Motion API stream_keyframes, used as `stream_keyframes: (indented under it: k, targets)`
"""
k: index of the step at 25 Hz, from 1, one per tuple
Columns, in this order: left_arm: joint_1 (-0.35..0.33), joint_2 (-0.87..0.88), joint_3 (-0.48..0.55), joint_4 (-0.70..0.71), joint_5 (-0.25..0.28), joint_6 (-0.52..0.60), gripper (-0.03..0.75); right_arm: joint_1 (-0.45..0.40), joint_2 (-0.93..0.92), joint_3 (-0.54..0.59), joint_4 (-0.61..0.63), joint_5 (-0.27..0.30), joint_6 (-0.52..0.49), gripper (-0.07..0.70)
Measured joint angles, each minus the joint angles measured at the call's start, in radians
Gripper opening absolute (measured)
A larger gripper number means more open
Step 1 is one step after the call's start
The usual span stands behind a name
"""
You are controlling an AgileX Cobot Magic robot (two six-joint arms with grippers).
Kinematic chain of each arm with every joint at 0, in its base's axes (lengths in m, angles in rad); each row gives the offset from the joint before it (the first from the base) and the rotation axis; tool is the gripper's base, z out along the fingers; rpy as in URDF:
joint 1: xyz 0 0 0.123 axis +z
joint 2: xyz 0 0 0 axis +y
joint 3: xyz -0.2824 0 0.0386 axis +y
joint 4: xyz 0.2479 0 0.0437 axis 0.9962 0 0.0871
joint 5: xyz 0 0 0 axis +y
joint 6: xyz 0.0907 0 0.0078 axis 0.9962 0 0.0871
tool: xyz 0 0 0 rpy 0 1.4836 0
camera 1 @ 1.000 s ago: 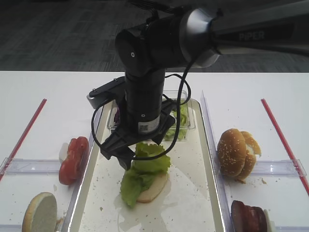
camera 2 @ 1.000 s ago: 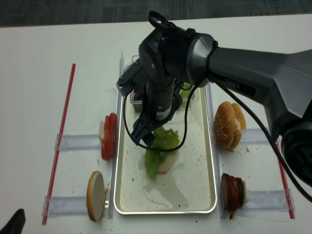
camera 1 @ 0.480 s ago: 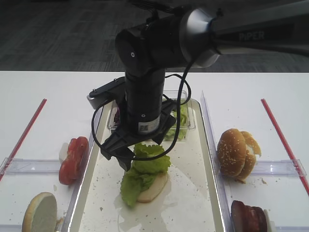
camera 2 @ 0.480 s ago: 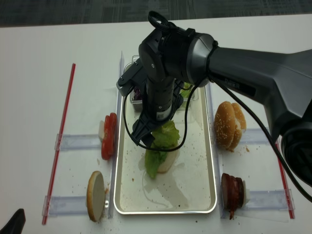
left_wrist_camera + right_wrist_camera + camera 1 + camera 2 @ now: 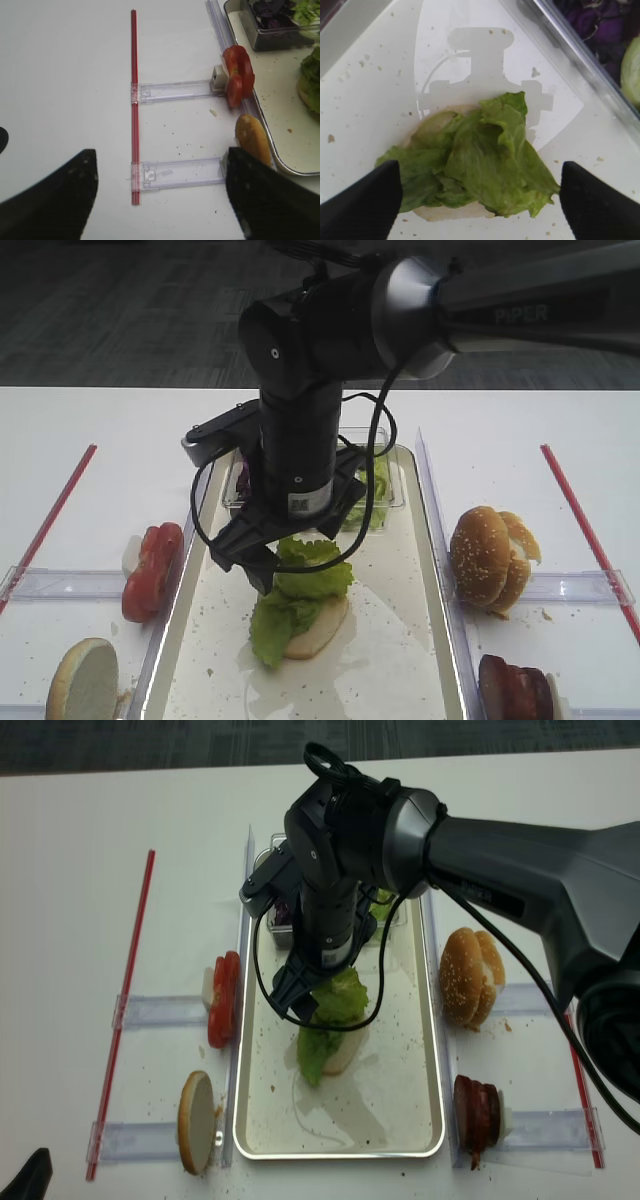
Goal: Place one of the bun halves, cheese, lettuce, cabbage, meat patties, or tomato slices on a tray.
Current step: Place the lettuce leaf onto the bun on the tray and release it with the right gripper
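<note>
The lettuce (image 5: 480,155) is seen lying on a bun half (image 5: 318,628) in the middle of the tray (image 5: 420,1060), draped over the pale cut face so that only the bread's edge shows beneath it. Nothing is gripping the leaf. The right gripper (image 5: 480,192) is held directly above it with its fingers (image 5: 362,205) spread wide apart, one to each side of the leaf, and neither is seen to touch it. At the far end of the tray a clear tub (image 5: 390,495) holding purple cabbage (image 5: 600,30) and more green leaves is placed. Outside the tray, tomato slices (image 5: 152,570) and another bun half (image 5: 84,680) are stood on clear holders to the left, and a seeded bun (image 5: 490,558) and meat patties (image 5: 515,688) to the right. The left gripper (image 5: 160,195) is kept over the bare table with its fingers parted and nothing between them.
</note>
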Motion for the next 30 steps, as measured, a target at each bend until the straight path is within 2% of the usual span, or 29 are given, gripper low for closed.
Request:
stream_keyframes:
  k: [5, 12, 18, 30]
  targets:
    - [0.000, 0.000, 0.000, 0.000, 0.000, 0.000, 0.493, 0.000, 0.000, -0.007, -0.028, 0.040, 0.000, 0.654]
    - [0.000, 0.000, 0.000, 0.000, 0.000, 0.000, 0.493, 0.000, 0.000, -0.136, -0.040, 0.147, -0.018, 0.654]
    - [0.000, 0.000, 0.000, 0.000, 0.000, 0.000, 0.493, 0.000, 0.000, -0.202, -0.058, 0.158, -0.022, 0.654]
    - [0.000, 0.000, 0.000, 0.000, 0.000, 0.000, 0.493, 0.000, 0.000, -0.208, -0.054, 0.160, -0.022, 0.629]
